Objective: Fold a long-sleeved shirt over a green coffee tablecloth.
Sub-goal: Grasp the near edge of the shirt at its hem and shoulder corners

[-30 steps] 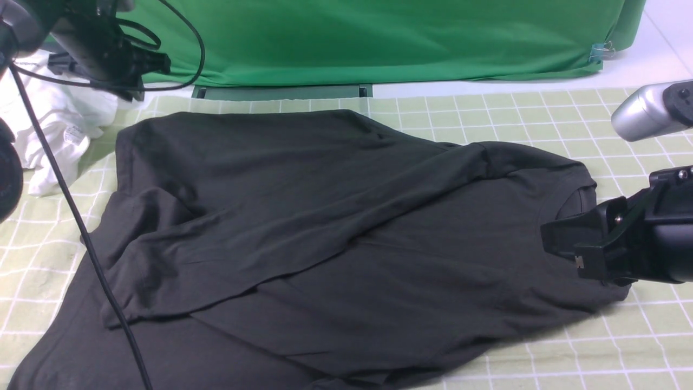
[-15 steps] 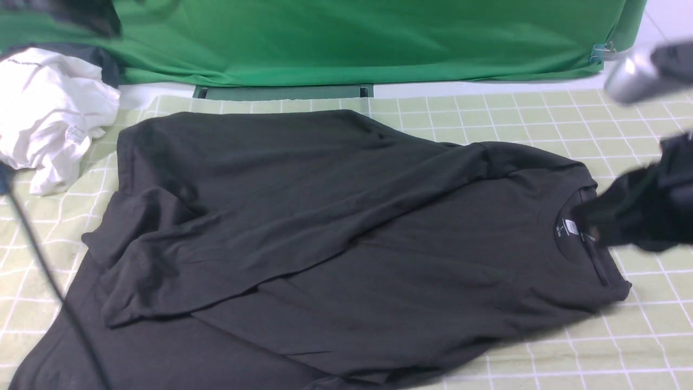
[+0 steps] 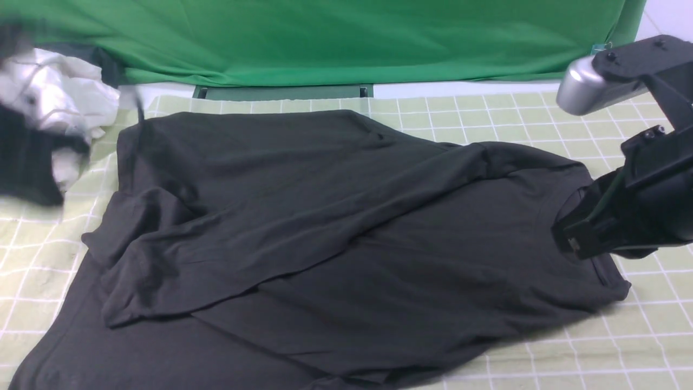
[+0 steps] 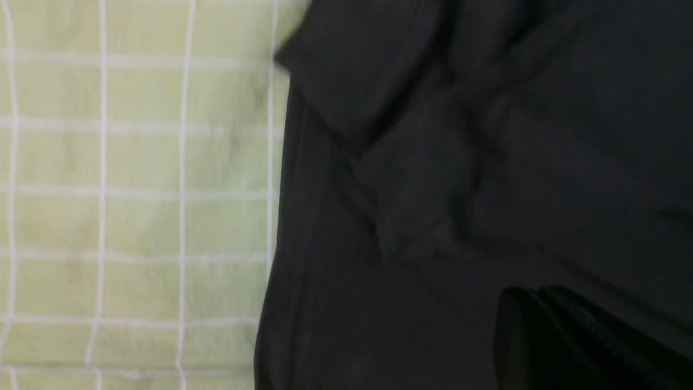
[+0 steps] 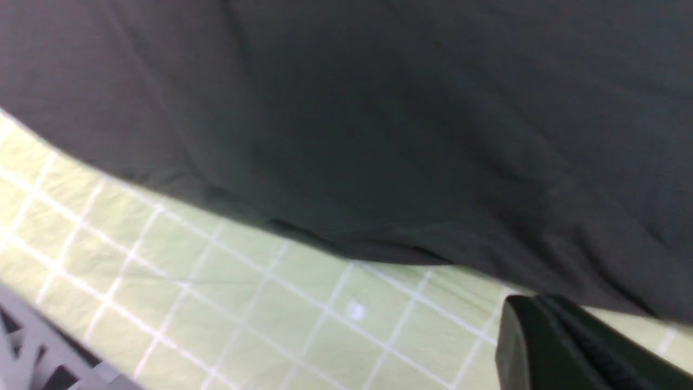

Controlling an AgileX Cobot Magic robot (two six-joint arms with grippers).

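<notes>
The black long-sleeved shirt [image 3: 325, 227] lies spread on the pale-green gridded tablecloth [image 3: 541, 114]. Its collar is at the right, and a sleeve lies folded across the body. My right gripper [image 3: 566, 241] hangs over the collar and hides it. In the right wrist view the right gripper [image 5: 522, 314] is shut with nothing in it, above the tablecloth [image 5: 243, 303] beside the shirt's edge [image 5: 379, 108]. My left arm [image 3: 32, 168] is a dark blur at the far left. In the left wrist view the left gripper [image 4: 522, 303] is shut and empty above the shirt [image 4: 460, 162], near its edge on the tablecloth [image 4: 135, 162].
A crumpled white garment [image 3: 59, 103] lies at the back left, partly behind the left arm. Plain bright-green fabric [image 3: 352, 38] hangs along the back. The shirt's hem runs off the front left of the view.
Both grippers have closed. The right gripper swung up and right, then came back over the collar. The left arm left the back-left corner and now blurs across the left edge.
</notes>
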